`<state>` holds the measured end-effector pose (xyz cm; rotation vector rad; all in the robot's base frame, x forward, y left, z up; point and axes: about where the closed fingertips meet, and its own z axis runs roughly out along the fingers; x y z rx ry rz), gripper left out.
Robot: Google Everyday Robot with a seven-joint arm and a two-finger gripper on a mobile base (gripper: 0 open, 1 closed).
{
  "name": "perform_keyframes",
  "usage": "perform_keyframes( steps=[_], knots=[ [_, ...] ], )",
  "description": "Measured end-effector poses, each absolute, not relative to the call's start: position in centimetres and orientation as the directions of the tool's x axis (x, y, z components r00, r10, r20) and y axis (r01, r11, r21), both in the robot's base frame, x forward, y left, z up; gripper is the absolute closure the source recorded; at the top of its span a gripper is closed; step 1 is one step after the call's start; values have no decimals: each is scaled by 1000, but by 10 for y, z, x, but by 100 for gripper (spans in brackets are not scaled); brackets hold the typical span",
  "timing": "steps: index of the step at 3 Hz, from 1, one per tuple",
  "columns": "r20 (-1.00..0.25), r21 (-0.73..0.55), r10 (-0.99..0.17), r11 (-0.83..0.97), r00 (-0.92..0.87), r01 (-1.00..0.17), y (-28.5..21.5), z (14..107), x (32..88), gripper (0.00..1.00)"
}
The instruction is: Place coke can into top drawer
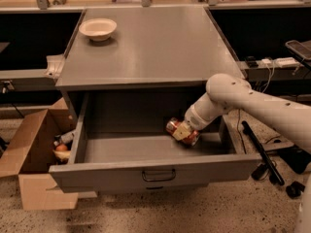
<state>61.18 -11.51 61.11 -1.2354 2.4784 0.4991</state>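
The grey cabinet top bears a bowl at its back left corner; my gripper is letting go of the can in the drawer below.

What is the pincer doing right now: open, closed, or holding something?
The pincer is opening to let go of the can, inside the open drawer, at its right side.

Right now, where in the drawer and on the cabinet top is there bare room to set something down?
In the top drawer, the floor is bare from the left wall to the middle; the right rear is crowded, where the gripper is letting go of the coke can. The cabinet top is bare but for the bowl at its back left.
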Motion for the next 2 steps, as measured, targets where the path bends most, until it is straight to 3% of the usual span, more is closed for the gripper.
perform_keyframes(
  steps=[1,2],
  knots=[
    [-446,172,-684,568,-577,-805,-115,613,613,33],
    [-464,180,-671,568,-578,-803,-114,613,615,10]
  ],
)
